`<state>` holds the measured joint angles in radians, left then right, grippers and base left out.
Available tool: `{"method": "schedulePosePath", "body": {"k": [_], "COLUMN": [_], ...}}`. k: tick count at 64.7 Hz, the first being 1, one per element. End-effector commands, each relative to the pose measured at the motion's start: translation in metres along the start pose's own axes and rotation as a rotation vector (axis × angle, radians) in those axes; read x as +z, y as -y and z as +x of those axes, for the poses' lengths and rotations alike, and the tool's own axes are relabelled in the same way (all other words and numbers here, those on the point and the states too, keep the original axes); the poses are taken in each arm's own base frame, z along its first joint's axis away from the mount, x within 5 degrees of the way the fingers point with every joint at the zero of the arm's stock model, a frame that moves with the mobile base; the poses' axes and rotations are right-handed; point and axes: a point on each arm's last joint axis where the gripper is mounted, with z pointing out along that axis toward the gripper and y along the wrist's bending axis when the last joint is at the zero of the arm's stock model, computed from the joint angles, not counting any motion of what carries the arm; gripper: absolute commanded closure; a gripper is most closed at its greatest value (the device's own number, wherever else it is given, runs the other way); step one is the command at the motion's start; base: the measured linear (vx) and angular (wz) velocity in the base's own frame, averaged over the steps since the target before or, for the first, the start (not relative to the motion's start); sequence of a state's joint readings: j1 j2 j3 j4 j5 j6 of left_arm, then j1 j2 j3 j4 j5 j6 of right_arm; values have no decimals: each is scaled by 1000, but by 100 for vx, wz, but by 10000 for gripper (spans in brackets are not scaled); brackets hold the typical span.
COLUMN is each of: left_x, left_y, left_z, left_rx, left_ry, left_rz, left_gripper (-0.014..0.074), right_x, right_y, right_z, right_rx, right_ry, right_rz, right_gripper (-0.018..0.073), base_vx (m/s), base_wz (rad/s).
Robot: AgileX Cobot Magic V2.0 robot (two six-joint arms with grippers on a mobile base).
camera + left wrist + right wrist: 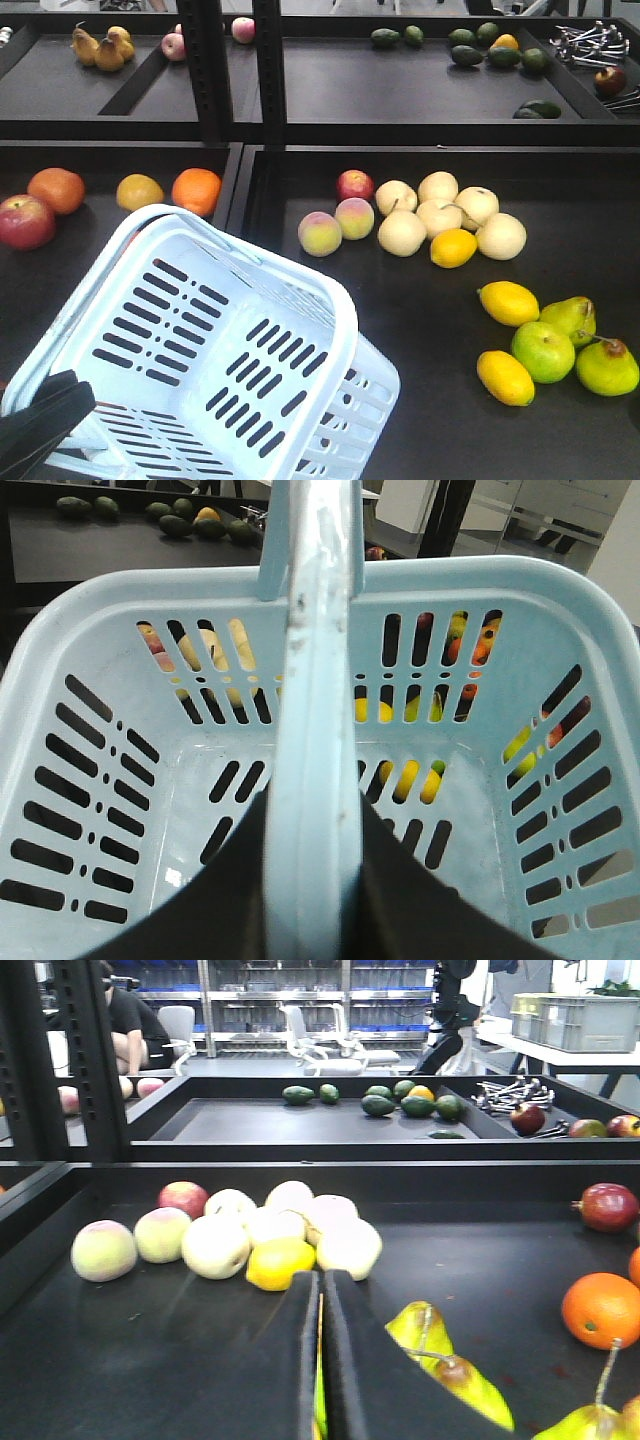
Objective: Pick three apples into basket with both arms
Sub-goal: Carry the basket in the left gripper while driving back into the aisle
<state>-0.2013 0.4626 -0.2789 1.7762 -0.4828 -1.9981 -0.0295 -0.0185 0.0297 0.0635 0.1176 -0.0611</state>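
The pale blue basket (215, 345) hangs tilted at the front left, and its inside (120, 810) holds no fruit. My left gripper (315, 880) (45, 415) is shut on the basket's handle (320, 680). A dark red apple (25, 221) lies in the left tray beside the basket. Another apple (354, 184) (184, 1198) sits at the back of the pale fruit pile. A third dark red apple (608, 1206) lies far right in the right wrist view. My right gripper (321, 1295) is shut with nothing in it, low over the right tray in front of the pile.
Oranges (196, 190) and a yellow fruit (139, 191) lie behind the basket. Pale fruits (440, 215), lemons (508, 302) and green pears (606, 366) fill the right tray. A black post (268, 70) and a raised tray divider (238, 190) separate the bins. An orange (600, 1310) lies right.
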Motion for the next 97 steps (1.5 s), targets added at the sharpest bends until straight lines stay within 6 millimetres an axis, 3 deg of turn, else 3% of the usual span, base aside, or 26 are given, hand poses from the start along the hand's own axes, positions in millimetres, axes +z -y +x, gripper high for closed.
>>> {"method": "schedulePosePath", "body": {"k": [1, 97], "left_x": [-2, -2], "left_y": [1, 1], "left_z": [-10, -10], "left_rx": [42, 42], "left_ry": [23, 23], "left_rz": [-22, -22], "left_gripper": [603, 603], "right_x": [0, 0], "right_y": [1, 1], "right_z": [-3, -3], "right_rx": [-14, -14], "right_ry": [63, 63], "right_rz": [7, 7], "right_gripper": [567, 567], "base_vx": [-8, -10], "base_wz": [14, 38]}}
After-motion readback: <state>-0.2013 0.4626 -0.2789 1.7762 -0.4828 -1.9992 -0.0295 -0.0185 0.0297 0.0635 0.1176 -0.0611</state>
